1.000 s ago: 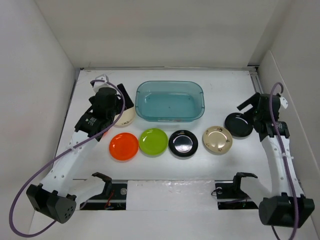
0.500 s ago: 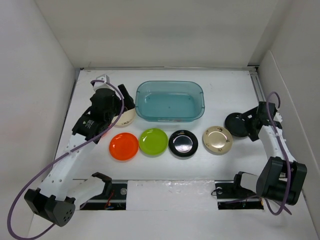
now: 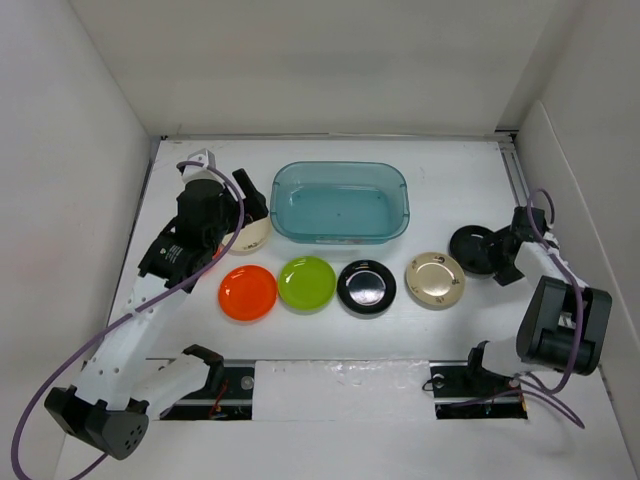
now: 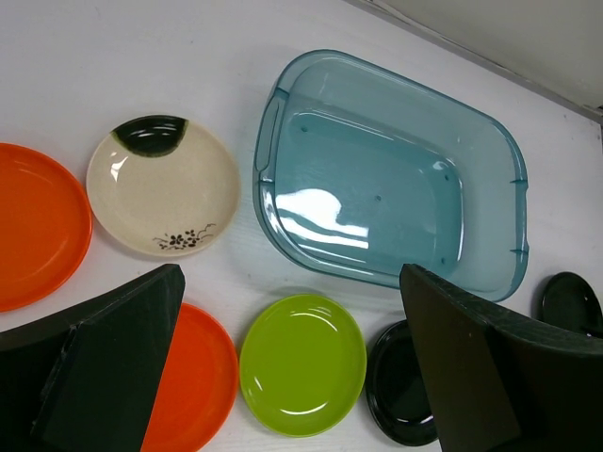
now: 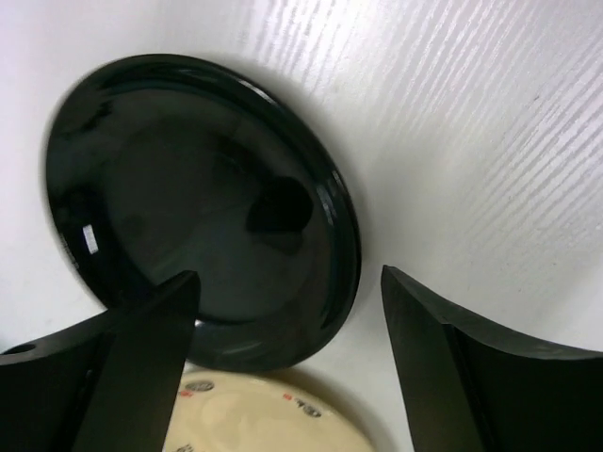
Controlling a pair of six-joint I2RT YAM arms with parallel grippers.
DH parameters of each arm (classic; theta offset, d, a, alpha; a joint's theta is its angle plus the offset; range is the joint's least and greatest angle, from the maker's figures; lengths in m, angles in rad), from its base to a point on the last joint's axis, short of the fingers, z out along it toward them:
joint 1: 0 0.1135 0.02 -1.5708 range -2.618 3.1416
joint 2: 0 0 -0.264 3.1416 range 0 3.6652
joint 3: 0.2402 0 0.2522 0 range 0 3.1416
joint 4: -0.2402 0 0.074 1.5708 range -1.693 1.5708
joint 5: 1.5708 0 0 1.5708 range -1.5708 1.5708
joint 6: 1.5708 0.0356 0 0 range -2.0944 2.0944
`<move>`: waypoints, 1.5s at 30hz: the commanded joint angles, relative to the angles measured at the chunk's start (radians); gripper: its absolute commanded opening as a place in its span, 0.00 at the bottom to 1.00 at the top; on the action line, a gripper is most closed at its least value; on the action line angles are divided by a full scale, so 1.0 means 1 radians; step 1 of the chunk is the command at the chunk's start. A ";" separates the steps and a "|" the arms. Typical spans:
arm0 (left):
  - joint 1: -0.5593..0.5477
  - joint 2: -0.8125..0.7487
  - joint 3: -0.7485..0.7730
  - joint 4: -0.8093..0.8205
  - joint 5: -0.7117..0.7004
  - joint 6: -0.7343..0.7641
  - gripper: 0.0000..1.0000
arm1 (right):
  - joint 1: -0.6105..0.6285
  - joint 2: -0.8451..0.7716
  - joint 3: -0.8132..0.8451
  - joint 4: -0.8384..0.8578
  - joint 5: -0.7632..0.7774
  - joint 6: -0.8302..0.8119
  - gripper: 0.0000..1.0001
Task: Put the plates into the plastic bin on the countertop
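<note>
The teal plastic bin (image 3: 340, 232) stands empty at the back middle of the white countertop (image 3: 330, 340); it also shows in the left wrist view (image 4: 513, 169). In front lie an orange plate (image 3: 247, 292), a lime green plate (image 3: 307, 283), a black plate (image 3: 366, 287) and a beige plate (image 3: 435, 279). A cream plate (image 3: 252, 236) lies left of the bin. A second orange plate (image 4: 38, 226) shows in the left wrist view. My left gripper (image 3: 252, 198) is open and empty above the cream plate. My right gripper (image 3: 503, 256) is open, low, astride the rim of another black plate (image 5: 198, 198).
White panels wall the countertop on the left, back and right. The right arm folds close to the right wall (image 3: 590, 200). A purple cable (image 3: 60, 370) loops beside the left arm.
My right arm has folded down and back, bringing its open gripper low at the right black plate's edge. My left arm has shifted slightly left, still open.
</note>
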State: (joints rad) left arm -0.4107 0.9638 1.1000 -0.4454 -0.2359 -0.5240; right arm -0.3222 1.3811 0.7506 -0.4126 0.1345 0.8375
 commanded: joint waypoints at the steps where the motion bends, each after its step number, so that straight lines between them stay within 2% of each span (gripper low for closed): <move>1: 0.003 -0.017 0.018 0.024 0.004 0.013 1.00 | -0.014 0.080 0.036 0.058 0.019 -0.018 0.81; 3: 0.003 -0.017 0.018 0.024 0.004 0.013 1.00 | -0.014 0.090 0.047 0.058 0.033 -0.031 0.77; 6: 0.003 -0.017 0.027 0.014 -0.020 0.013 1.00 | -0.014 0.102 0.056 0.058 0.033 -0.031 0.77; 9: 0.003 -0.008 0.037 0.005 -0.031 0.013 1.00 | -0.014 0.136 0.091 0.058 0.033 -0.041 0.70; 10: 0.003 -0.008 0.037 0.005 -0.031 0.013 1.00 | -0.014 0.147 0.102 0.058 0.033 -0.052 0.57; 12: 0.003 0.001 0.046 0.005 -0.031 0.013 1.00 | -0.014 0.182 0.139 0.047 0.033 -0.052 0.39; 17: 0.003 0.001 0.046 0.005 -0.031 0.013 1.00 | -0.014 0.200 0.159 0.037 0.042 -0.061 0.00; 22: 0.003 0.010 0.046 -0.004 -0.040 0.013 1.00 | -0.014 0.219 0.179 0.028 0.042 -0.061 0.00; 26: 0.003 0.030 0.046 -0.004 -0.040 0.013 1.00 | 0.037 0.121 0.179 0.069 -0.021 0.015 0.00; 30: 0.003 0.050 0.046 -0.004 -0.031 0.013 1.00 | 0.146 0.036 0.236 0.090 -0.006 0.112 0.00; 38: 0.003 0.081 0.037 0.005 -0.048 0.004 1.00 | 0.412 -0.016 0.357 0.144 0.165 0.204 0.00; 40: 0.003 0.107 0.037 -0.004 -0.048 0.004 1.00 | 0.452 0.037 0.404 0.204 0.122 0.143 0.00; 43: 0.003 0.133 0.046 -0.004 -0.060 -0.007 1.00 | 0.546 0.198 0.564 0.195 -0.018 0.022 0.00; 45: 0.051 0.167 0.058 -0.013 -0.001 -0.007 1.00 | 0.619 0.278 0.651 0.154 -0.044 -0.021 0.00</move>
State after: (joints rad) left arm -0.4011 1.1023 1.1095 -0.4549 -0.2619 -0.5259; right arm 0.2085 1.5616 1.2953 -0.3008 0.1749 0.9142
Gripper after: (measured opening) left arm 0.993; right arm 0.041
